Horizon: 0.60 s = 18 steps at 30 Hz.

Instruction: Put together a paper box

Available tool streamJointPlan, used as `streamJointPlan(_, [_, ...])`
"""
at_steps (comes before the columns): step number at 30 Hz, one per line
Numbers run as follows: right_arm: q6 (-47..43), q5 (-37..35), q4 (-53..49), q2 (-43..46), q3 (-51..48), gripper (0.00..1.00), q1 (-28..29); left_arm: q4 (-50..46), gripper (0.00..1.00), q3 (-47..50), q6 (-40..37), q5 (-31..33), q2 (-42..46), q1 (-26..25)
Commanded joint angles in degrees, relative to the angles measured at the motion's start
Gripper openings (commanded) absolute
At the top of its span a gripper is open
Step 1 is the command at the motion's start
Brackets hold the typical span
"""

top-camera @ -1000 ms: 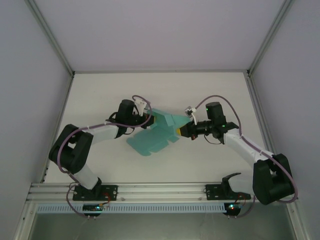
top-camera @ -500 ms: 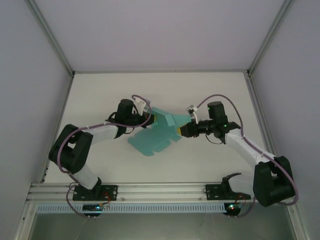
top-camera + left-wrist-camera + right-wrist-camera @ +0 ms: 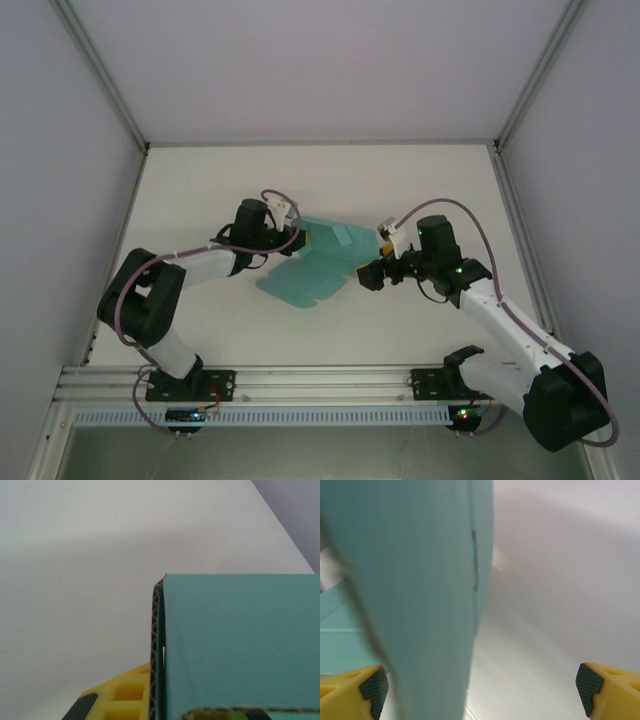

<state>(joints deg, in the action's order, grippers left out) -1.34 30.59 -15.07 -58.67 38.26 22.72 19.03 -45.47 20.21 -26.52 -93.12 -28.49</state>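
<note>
Wrist cameras reveal left gripper (image 3: 312, 239) clamped on paper box (image 3: 240, 645), right gripper (image 3: 480, 690) spread wide beside it

The right gripper (image 3: 368, 274) now stands with jaws wide apart, released from the paper box (image 3: 305, 275) flap it clamped 1 second ago. The right arm is withdrawn toward the near right. The raised flap appears slightly lower, though the top view is coarse.
</note>
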Motion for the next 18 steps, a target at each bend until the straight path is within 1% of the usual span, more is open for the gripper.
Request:
streamJointPlan(1, [-1.67,-4.97,-1.45,-0.58,-0.20,0.99,0.47,-0.99,0.00,-2.35,0.37,-0.63,0.59,0.40])
streamJointPlan(8, [-3.41,-3.30,-2.82,-0.96,-0.25,0.99,0.55,-3.64,0.00,-3.41,1.01,0.95,-0.81,1.10])
streamJointPlan(12, [-2.71,-1.31,-4.50,-0.35,-1.10,0.99,0.41,-2.79,0.00,-3.32,1.94,-0.45,-1.96,2.10])
streamJointPlan(18, [0.22,-1.19,-0.71,-0.65,-3.35,0.99,-0.07,-3.69,0.00,-4.10,1.99,-0.46,-2.98,2.74])
